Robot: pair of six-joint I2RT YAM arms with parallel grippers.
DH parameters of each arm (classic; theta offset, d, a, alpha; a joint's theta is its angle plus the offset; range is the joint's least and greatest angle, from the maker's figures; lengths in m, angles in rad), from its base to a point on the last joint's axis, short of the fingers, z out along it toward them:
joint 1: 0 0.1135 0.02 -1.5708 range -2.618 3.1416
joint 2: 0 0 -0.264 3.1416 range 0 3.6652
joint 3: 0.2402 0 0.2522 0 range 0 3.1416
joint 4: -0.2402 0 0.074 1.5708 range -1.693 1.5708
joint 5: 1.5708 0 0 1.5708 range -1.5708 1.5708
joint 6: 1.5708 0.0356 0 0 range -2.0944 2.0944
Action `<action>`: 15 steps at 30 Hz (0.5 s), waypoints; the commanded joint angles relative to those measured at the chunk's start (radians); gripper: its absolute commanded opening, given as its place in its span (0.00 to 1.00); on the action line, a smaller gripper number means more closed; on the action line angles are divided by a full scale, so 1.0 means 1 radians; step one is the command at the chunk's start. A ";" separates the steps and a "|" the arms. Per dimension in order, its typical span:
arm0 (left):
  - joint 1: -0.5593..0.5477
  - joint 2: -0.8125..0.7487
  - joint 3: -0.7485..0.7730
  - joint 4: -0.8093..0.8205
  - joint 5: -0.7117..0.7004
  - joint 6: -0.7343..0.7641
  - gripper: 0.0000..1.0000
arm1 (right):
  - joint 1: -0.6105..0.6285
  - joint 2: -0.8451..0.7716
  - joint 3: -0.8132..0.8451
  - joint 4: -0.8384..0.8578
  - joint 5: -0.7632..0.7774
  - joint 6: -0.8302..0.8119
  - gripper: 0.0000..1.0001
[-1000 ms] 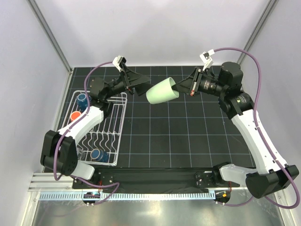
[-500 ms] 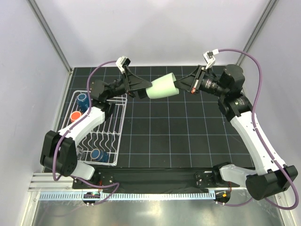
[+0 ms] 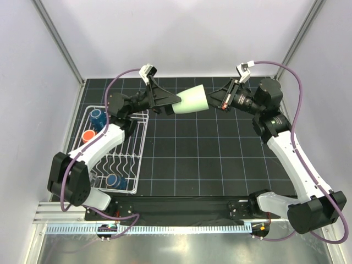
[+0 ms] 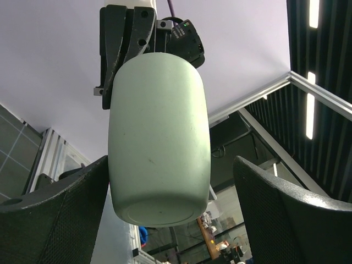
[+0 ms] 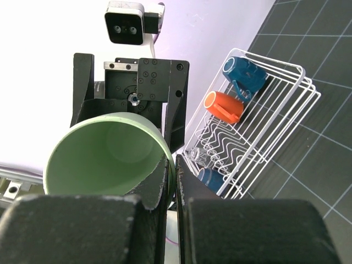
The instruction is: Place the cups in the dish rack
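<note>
Right tool (image 3: 212, 100) pinches 1 tumbler (image 3: 190, 100).

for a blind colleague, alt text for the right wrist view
The right end effector pinches a pale green tumbler's rim, its body between the left end effector's open fingers. Behind, a white dish rack holds two blue mugs, an orange mug and a glass.

Matt tumbler (image 4: 158, 132), glossy wire rack (image 5: 242, 140)
</note>
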 commanded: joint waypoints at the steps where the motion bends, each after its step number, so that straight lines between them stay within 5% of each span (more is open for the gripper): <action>1: -0.013 -0.005 0.040 0.046 0.012 -0.011 0.87 | 0.000 -0.010 0.038 -0.036 0.059 -0.040 0.04; 10: -0.013 0.007 0.043 0.028 0.013 -0.009 0.78 | -0.001 -0.009 0.035 -0.068 0.070 -0.041 0.04; 15: -0.013 0.022 0.052 0.015 0.009 -0.007 0.46 | 0.000 -0.013 0.029 -0.084 0.071 -0.044 0.04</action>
